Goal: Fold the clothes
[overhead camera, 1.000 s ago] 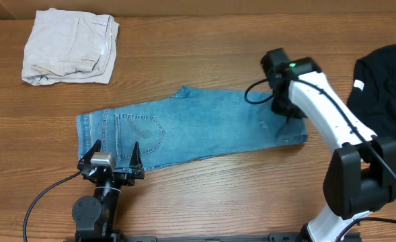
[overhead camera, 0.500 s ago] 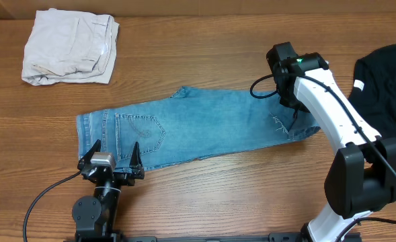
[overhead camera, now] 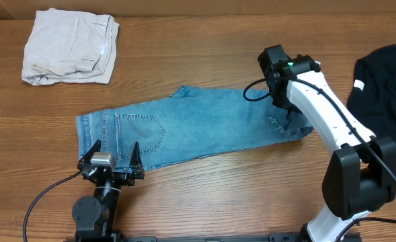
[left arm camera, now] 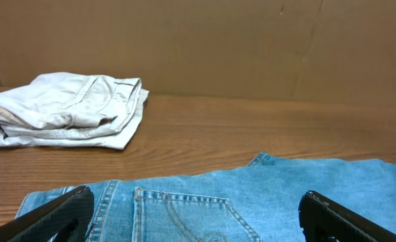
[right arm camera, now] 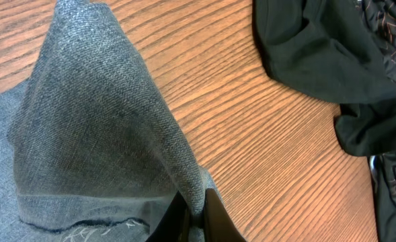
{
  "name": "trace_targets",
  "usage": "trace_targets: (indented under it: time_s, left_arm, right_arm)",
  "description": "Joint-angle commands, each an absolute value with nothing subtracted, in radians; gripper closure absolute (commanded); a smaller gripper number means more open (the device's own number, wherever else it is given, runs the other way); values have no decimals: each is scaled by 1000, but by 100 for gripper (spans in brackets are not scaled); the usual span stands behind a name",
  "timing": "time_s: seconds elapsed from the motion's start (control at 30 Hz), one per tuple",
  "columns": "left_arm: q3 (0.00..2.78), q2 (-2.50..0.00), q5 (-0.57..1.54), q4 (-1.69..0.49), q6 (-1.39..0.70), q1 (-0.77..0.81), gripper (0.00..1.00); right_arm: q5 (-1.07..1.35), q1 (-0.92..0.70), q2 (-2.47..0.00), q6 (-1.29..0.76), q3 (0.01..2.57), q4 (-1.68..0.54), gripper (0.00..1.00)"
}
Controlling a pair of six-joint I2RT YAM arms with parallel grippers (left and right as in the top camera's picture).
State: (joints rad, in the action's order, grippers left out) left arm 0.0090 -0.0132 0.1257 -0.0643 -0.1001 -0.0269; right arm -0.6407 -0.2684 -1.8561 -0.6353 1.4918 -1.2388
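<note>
Light-blue denim jeans (overhead camera: 191, 131) lie folded lengthwise across the table, waist and stitched back pocket (overhead camera: 141, 128) at the left. My right gripper (overhead camera: 285, 114) is shut on the jeans' hem end and lifts it off the table; in the right wrist view the fabric (right arm camera: 97, 128) tents up from the pinched fingers (right arm camera: 214, 218). My left gripper (overhead camera: 110, 161) is open at the near edge of the waist, its fingers (left arm camera: 53, 215) astride the pocket (left arm camera: 184, 215). A black garment (overhead camera: 382, 81) with a white tag lies at the right, and a folded off-white garment (overhead camera: 70, 47) at the far left.
The black garment (right arm camera: 325, 54) lies close beside the lifted hem in the right wrist view. A brown cardboard wall (left arm camera: 218, 40) stands along the table's back. Bare wood (overhead camera: 211, 195) shows in front of the jeans.
My right gripper has shifted slightly with the hem, which is now raised and bunched leftward; the left arm has not moved.
</note>
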Motion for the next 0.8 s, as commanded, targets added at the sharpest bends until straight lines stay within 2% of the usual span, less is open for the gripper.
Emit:
trace_targets:
  time_s: [0.0, 0.47, 0.57, 0.77]
  left_arm:
    - [5, -4, 120, -67, -85, -33, 0]
    - [5, -4, 90, -52, -60, -33, 0]
    - [5, -4, 173, -41, -86, -32, 0]
    - [10, -4, 448, 194, -179, -32, 0]
  right_arm:
    - [-672, -260, -1844, -656, 1489, -1234, 96]
    - [-672, -260, -1844, -656, 1489, -1219, 96]
    - [-672, -260, -1844, -656, 1489, -1211, 96]
    - [-672, -260, -1844, -656, 1489, -1201, 96]
